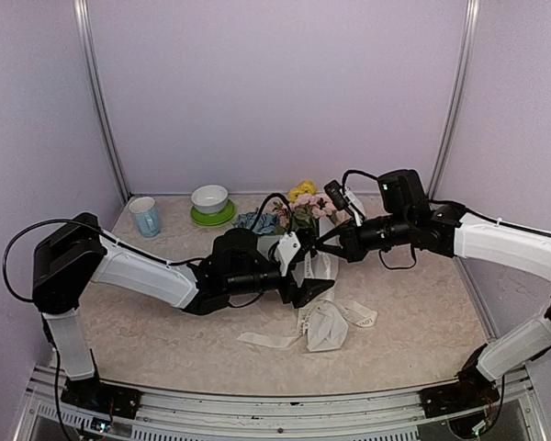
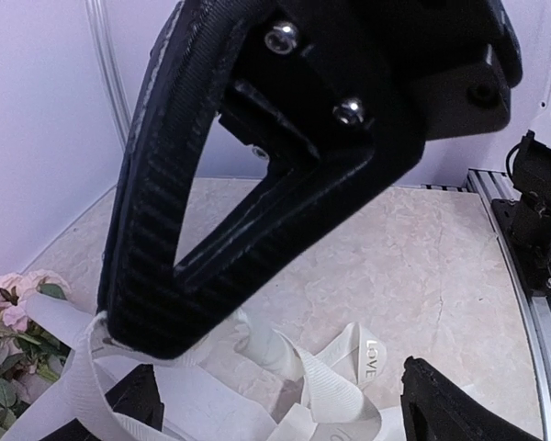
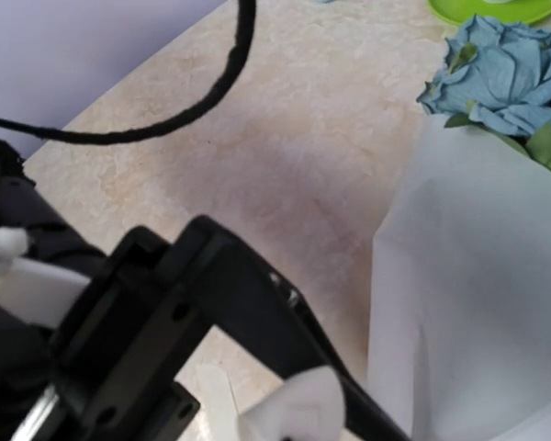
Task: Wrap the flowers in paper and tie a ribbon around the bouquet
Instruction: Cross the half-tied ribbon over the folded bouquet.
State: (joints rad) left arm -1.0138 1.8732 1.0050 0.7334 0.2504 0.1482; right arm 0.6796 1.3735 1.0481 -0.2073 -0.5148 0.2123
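The bouquet stands mid-table: pink, yellow and blue flowers (image 1: 303, 204) above a cone of white paper (image 1: 326, 326). The cream ribbon (image 1: 268, 340) trails in loops on the table around the cone's lower end. My left gripper (image 1: 305, 271) hangs at the cone's left side, open. In the left wrist view its fingertips (image 2: 441, 404) straddle ribbon (image 2: 367, 358) loops printed LOVE, gripping nothing. My right gripper (image 1: 331, 241) reaches in from the right, shut on a ribbon (image 3: 294, 409) strand. Right wrist view: paper (image 3: 468, 303) and a blue bloom (image 3: 505, 83).
A pale blue mug (image 1: 145, 217) and a white bowl (image 1: 210, 197) on a green plate (image 1: 222, 219) stand at the back left. A black cable (image 3: 193, 101) hangs over the table. The right arm's base (image 2: 537, 220) sits on the metal front rail.
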